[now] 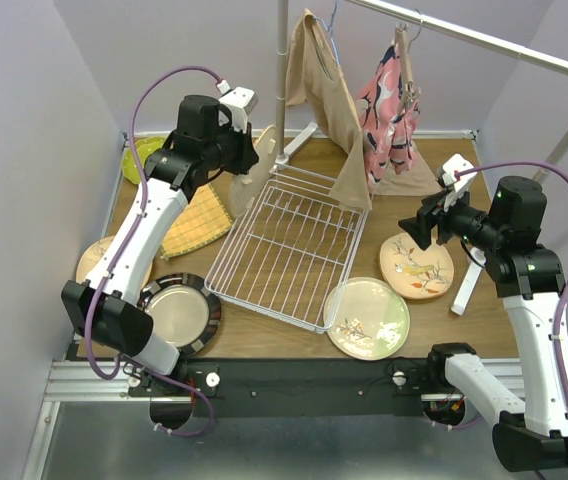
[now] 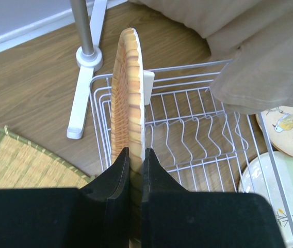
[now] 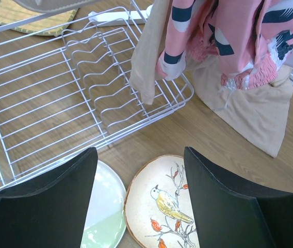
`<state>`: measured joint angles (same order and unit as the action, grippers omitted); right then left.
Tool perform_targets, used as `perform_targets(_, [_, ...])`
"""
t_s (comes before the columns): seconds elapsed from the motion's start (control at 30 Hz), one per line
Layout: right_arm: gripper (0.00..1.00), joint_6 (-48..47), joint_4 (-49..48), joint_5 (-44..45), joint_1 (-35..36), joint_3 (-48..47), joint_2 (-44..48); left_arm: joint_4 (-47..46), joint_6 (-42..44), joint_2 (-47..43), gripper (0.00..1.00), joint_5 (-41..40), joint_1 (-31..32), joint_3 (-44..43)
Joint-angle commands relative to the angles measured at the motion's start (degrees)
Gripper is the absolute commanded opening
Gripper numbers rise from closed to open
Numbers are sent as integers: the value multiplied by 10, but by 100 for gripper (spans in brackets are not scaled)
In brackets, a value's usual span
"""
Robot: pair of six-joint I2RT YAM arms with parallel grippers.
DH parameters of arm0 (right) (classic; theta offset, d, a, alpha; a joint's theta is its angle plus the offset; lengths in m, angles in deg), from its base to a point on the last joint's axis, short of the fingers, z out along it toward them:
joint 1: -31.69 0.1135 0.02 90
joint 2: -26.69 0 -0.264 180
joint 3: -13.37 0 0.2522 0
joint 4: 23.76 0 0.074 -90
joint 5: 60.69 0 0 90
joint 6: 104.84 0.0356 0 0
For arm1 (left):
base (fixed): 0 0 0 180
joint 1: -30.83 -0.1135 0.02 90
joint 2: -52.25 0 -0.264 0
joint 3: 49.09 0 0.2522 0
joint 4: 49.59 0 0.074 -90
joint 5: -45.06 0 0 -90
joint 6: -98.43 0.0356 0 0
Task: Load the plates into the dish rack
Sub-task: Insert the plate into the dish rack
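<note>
The worktop (image 1: 264,345) carries the dish rack (image 1: 289,248) at its middle, a wide white wire frame with no plate in it yet. With the rack as the dial's centre in the top view, plates lie flat around it. A pale-green floral plate (image 1: 367,318) is between 4 and 5 o'clock and a bird plate (image 1: 416,265) is at 3. A silvery dark-rimmed plate (image 1: 177,313) is at 8, a tan plate (image 1: 92,258) at 9 is partly under the left arm, and a lime-green plate (image 1: 142,152) is at 10.

One more, the wood-grain plate (image 2: 128,88), is off the worktop. The left gripper (image 2: 136,152) pinches it by the rim, jaws nearly together with only the plate's thickness between them. In the left wrist view it stands upright and edge-on, rising from the jaws toward 12 o'clock over the rack's corner. The row of prongs is at its 3 o'clock. Whether its far edge touches the wire I cannot tell.

It looks stiff, fairly heavy for a two-finger pinch, probably slick, and likely to chip if dropped onto the wire. Held at one point on the rim it could swing, so a deep bite on the rim suits it.

The right gripper (image 3: 140,152) hangs with jaws spread wide, holding nothing. The bird plate lies below the gap toward 6 o'clock and the pale-green one is at 7, both clear of the jaws.
</note>
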<state>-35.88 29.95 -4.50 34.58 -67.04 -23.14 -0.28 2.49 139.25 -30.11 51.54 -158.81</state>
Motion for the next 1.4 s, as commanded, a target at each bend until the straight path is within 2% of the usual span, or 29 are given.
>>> perform_targets(0.0, [76, 1, -14, 10, -3, 9, 1, -15, -7, 7, 0, -17, -2, -18])
perform_targets(0.87, [76, 5, -19, 14, -3, 18, 3, -29, -26, 59, 0, -27, -4, 7])
perform_targets(1.37, [76, 8, -22, 11, -3, 24, 3, -45, -58, 77, 0, -2, -27, 35])
